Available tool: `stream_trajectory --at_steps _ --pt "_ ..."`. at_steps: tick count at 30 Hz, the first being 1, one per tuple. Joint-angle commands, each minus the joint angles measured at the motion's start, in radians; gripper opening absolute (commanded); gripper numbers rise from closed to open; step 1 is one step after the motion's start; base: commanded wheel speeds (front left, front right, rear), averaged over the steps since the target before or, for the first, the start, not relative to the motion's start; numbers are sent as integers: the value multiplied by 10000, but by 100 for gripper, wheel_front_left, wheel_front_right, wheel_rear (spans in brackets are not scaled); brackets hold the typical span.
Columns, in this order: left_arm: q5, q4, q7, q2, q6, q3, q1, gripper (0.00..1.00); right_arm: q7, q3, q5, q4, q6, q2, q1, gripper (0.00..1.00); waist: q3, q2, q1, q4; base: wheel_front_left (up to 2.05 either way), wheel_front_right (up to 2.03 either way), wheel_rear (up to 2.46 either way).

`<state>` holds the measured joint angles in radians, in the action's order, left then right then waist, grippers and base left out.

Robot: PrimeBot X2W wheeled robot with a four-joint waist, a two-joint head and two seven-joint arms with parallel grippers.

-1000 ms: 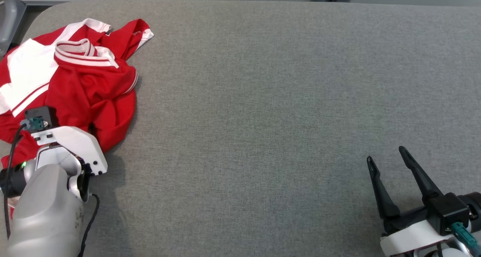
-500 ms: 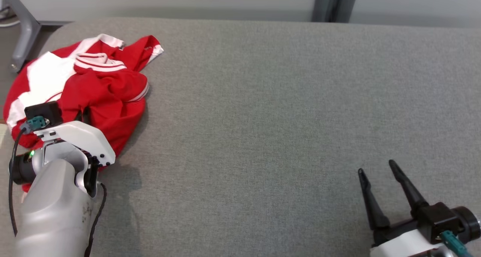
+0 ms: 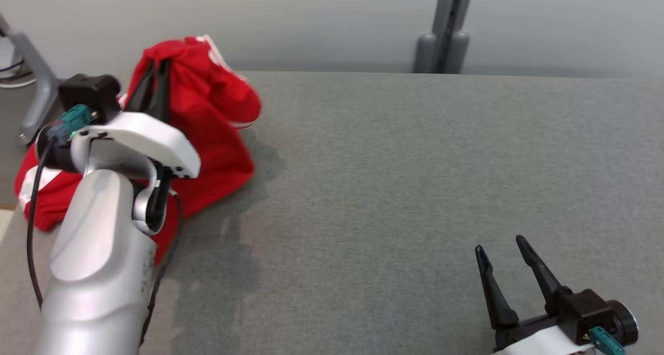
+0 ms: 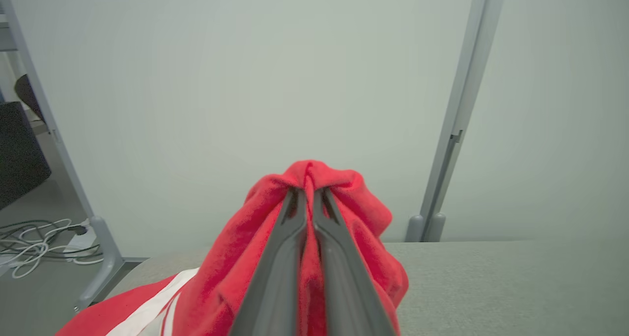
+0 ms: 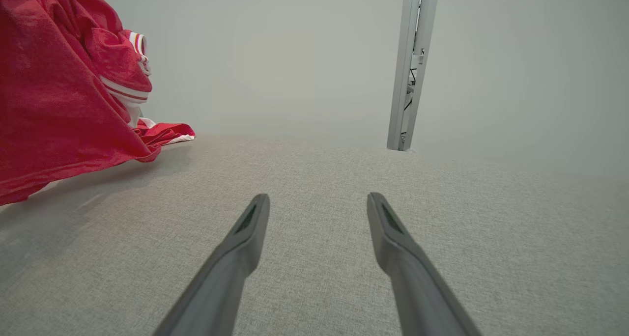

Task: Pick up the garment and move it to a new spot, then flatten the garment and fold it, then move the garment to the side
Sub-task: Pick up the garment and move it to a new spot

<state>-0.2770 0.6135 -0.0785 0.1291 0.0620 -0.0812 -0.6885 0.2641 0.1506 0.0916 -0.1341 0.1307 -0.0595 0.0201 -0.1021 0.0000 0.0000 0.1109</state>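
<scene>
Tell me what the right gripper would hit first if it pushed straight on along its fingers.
Nothing close: the right gripper, open, points across bare grey table toward the wall. The red garment hangs off to its left, the post to its right. Whether it would graze the table first is unclear.

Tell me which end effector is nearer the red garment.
Left. The left end effector is shut on the red garment, pinching a raised bunch. The right end effector stands open over the grey surface, far to the garment's right.
</scene>
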Motion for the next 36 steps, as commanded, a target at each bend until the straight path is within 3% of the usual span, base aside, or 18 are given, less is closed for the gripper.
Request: stream_trajectory --at_steps 1,9,16,19,23,31,32,33,34,35,36 --pt "29 -662 211 -35 76 -140 183 0 8 -15 66 -15 1 7 -64 100 133 0 0 -350 0 0 0" --pt "-401 -4838 2283 -455 97 -1156 1257 0 6 -2 392 50 1 67 -442 100 -79 0 0 -1984 0 0 0" --pt "-753 -6014 3270 -635 -303 -1938 2042 0 6 117 971 175 1 73 -712 100 -493 0 0 -3648 0 0 0" --pt "-778 -5704 3482 -629 -504 -2069 2634 0 6 47 1198 248 1 73 -744 100 -640 0 0 -4137 0 0 0" --pt "-1096 -4196 3480 -613 -557 -2035 3332 0 7 93 1324 299 1 77 -741 100 -776 0 0 -4411 0 0 0" --pt "-1233 -905 1921 -682 -195 -2368 3444 0 6 214 1207 263 1 73 -717 100 -679 0 0 -4307 0 0 0" --pt "-1249 -712 1621 -694 -191 -2431 3360 23 7 222 1152 247 1 78 -666 100 -624 0 0 -4216 0 0 0" --pt "-1239 -549 1329 -709 -197 -2540 3307 85 7 189 1149 233 1 73 -607 100 -551 0 0 -4125 0 0 0" --pt "-1168 -453 975 -729 -246 -2642 3277 100 6 187 1143 245 1 70 -571 100 -470 0 0 -4040 0 0 0" --pt "-1168 -453 975 -729 -246 -2642 3277 100 6 187 1143 245 1 70 -571 100 -470 0 0 -4040 0 0 0" --pt "-993 -433 39 -749 -447 -2746 3289 100 7 145 1052 334 1 65 -539 100 -262 0 0 -3899 0 0 0"
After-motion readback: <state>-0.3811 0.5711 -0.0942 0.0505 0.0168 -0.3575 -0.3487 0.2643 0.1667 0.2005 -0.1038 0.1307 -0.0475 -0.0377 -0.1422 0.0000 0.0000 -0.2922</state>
